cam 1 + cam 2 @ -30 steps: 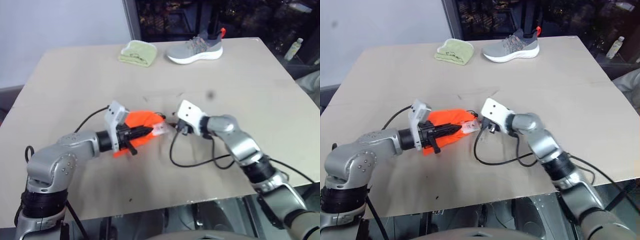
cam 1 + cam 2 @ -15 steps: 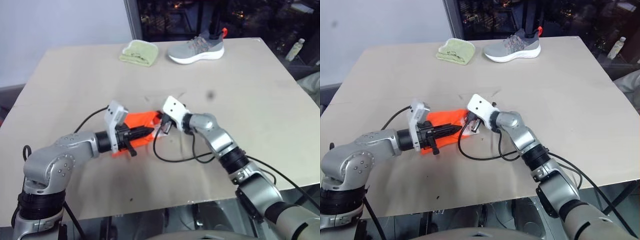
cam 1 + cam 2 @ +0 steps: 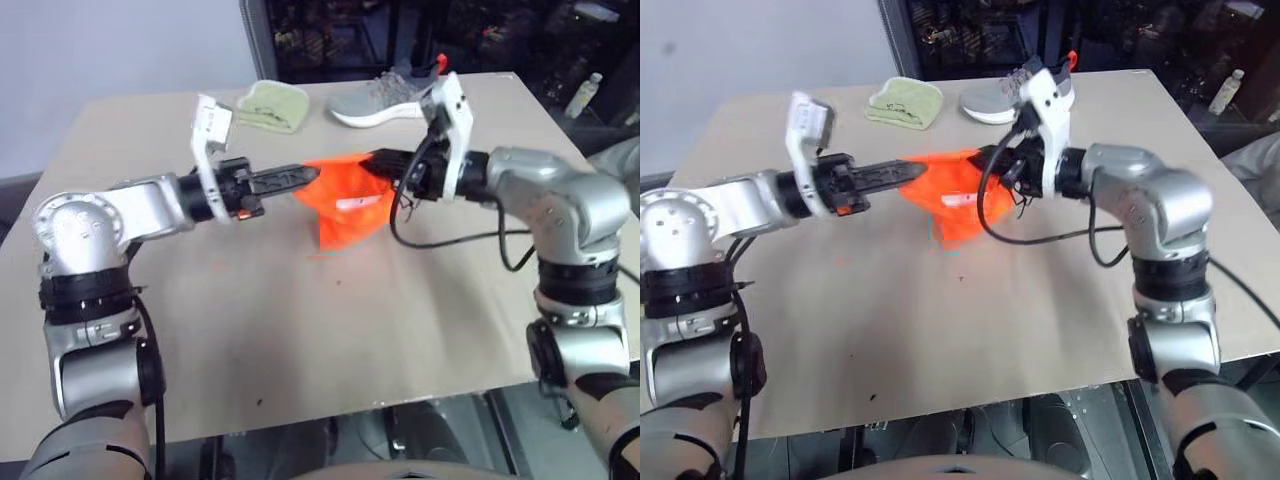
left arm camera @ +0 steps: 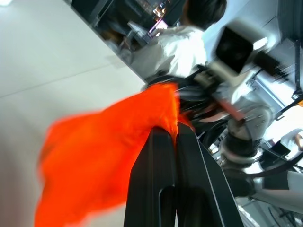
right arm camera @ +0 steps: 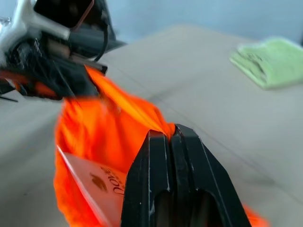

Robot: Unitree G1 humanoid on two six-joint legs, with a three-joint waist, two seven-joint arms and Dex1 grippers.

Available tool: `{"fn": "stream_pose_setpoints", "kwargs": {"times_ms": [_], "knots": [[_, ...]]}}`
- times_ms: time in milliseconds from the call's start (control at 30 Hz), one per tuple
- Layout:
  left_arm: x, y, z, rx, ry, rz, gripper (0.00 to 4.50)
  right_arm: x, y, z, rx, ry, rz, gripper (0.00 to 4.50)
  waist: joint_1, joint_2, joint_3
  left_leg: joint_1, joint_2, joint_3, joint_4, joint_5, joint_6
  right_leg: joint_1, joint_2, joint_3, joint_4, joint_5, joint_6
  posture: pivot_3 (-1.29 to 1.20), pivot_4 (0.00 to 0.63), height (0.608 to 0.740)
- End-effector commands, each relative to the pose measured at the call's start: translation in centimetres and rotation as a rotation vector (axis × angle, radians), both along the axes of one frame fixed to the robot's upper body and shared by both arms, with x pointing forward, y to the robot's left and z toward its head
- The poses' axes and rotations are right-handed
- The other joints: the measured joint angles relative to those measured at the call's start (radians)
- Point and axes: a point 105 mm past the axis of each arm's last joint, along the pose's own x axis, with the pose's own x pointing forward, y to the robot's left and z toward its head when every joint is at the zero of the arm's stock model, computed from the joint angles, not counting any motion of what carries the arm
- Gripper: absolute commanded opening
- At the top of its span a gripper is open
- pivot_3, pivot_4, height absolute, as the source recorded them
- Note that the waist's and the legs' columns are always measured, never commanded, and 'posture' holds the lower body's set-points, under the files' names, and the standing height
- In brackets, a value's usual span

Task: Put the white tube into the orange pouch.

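Both hands holding orange pouch (image 3: 345,200) up off desk (image 3: 300,320) — pouch hanging between them by its top edge. Left hand (image 3: 305,176) clamping tight on one top corner, right hand (image 3: 378,160) clamping tight on opposite corner, fingers fully together on fabric. White tube (image 5: 97,182) sitting inside pouch — flat pale face with tan print showing through open mouth in right wrist view. Green cloth (image 3: 272,106) and grey shoe (image 3: 385,100) lying at desk's far edge, well apart from pouch.
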Motion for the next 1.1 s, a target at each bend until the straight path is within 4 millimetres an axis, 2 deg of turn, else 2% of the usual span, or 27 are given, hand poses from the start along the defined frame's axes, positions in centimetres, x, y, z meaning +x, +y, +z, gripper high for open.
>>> {"fn": "stream_pose_setpoints", "kwargs": {"times_ms": [33,167,233,300,367,433,500,567,667,767,800,867,933,1033,1100], "knots": [[2.3,0.6,-2.9,0.246,-0.079,0.06,0.0,1.9,-2.6,2.6,0.006,-0.027,-0.138,0.07,0.0,0.0,0.0,0.0,-0.001,0.0,-0.001,0.0,0.0,0.0,0.0,0.001,0.0,0.0,0.0,0.0,0.15,0.74],[3.1,-1.1,-1.7,0.228,-0.119,-0.01,0.0,2.3,-2.7,2.9,-0.038,-0.04,-0.16,0.07,0.0,0.0,0.0,-0.005,-0.001,-0.001,0.0,0.0,0.0,-0.003,-0.001,0.002,-0.001,0.0,0.0,0.0,0.15,0.74],[3.4,-1.1,-1.6,0.291,-0.182,-0.018,0.0,2.5,-2.8,3.0,-0.042,-0.05,-0.174,0.07,-0.002,0.0,0.0,-0.01,-0.002,-0.001,0.001,0.0,0.0,-0.009,-0.002,0.002,0.0,0.0,0.0,0.0,0.15,0.74],[5.1,-0.4,-0.2,0.275,-0.265,0.065,0.0,3.0,-3.3,2.9,-0.028,-0.081,-0.21,0.07,-0.005,0.0,0.0,-0.01,-0.004,-0.002,0.001,0.0,0.0,-0.011,-0.002,0.001,0.0,0.0,0.0,0.0,0.15,0.74],[6.1,0.1,1.2,0.259,-0.365,0.136,0.0,3.1,-3.6,2.2,-0.013,-0.096,-0.237,0.07,-0.006,-0.001,0.0,-0.01,-0.005,-0.004,0.002,0.0,0.0,-0.012,-0.002,0.0,0.0,0.0,0.0,0.0,0.15,0.74],[6.0,0.1,1.8,0.252,-0.429,0.153,0.0,2.8,-3.8,0.7,-0.056,-0.143,-0.249,0.07,-0.006,-0.001,-0.001,-0.011,-0.006,-0.006,0.002,0.0,0.0,-0.012,-0.003,0.0,0.0,0.0,0.0,0.0,0.15,0.74],[5.0,-0.2,1.4,0.271,-0.476,0.127,0.0,2.1,-3.8,-1.1,-0.112,-0.178,-0.247,0.07,-0.007,-0.001,-0.001,-0.011,-0.007,-0.006,0.002,0.0,0.0,-0.013,-0.005,0.0,0.0,0.0,0.0,0.0,0.15,0.74],[3.6,-0.6,0.2,0.281,-0.459,0.107,0.0,0.8,-3.5,-3.2,-0.182,-0.191,-0.216,0.07,-0.01,-0.001,-0.001,-0.011,-0.008,-0.007,0.002,0.0,0.0,-0.014,-0.006,0.001,0.001,0.0,0.0,0.0,0.15,0.74],[0.9,-1.2,-3.0,0.338,-0.422,0.047,0.0,-1.1,-3.4,-6.1,-0.237,-0.155,-0.188,0.07,-0.013,-0.001,-0.001,-0.012,-0.009,-0.008,0.003,0.0,0.0,-0.015,-0.007,0.001,0.001,0.0,0.0,0.0,0.15,0.74],[-0.5,-1.2,-5.2,0.342,-0.358,0.059,0.0,-2.8,-3.5,-8.5,-0.271,-0.12,-0.186,0.9,-0.005,-0.001,-0.001,-0.012,-0.009,-0.011,0.002,0.0,0.0,-0.015,-0.006,0.0,0.002,0.0,0.0,0.0,0.15,0.74],[-0.9,-1.2,-6.0,0.344,-0.338,0.064,0.0,-3.8,-3.9,-10.1,-0.306,-0.086,-0.188,1.29,0.001,-0.001,-0.001,-0.012,-0.01,-0.012,0.003,0.0,0.0,-0.015,-0.007,0.0,0.003,0.0,0.0,0.0,0.15,0.74],[-1.5,-1.3,-6.9,0.349,-0.315,0.067,0.0,-5.3,-4.3,-12.0,-0.353,-0.044,-0.185,2.32,0.02,-0.002,-0.002,-0.011,-0.01,-0.012,0.004,0.0,0.0,-0.014,-0.007,-0.001,0.005,0.001,0.0,0.0,0.15,0.74],[-1.9,-1.3,-7.3,0.356,-0.309,0.057,0.0,-6.8,-4.8,-13.1,-0.36,0.0,-0.171,2.32,0.03,-0.002,-0.002,-0.008,-0.01,-0.012,0.004,0.0,0.0,-0.011,-0.007,-0.001,0.007,0.001,0.0,0.0,0.15,0.74],[-2.1,-1.2,-7.2,0.36,-0.305,0.044,0.0,-7.1,-5.2,-13.8,-0.363,0.011,-0.189,2.32,0.044,-0.002,-0.002,-0.002,-0.011,-0.012,0.004,0.0,0.0,-0.006,-0.007,0.0,0.006,0.001,0.0,0.0,0.15,0.74],[-2.1,-1.2,-7.1,0.362,-0.304,0.038,0.0,-6.9,-5.0,-14.3,-0.351,0.02,-0.2,2.84,0.043,-0.002,-0.002,0.0,-0.011,-0.011,0.004,0.0,0.0,-0.005,-0.007,0.0,0.006,0.001,0.0,0.0,0.15,0.74]]}}
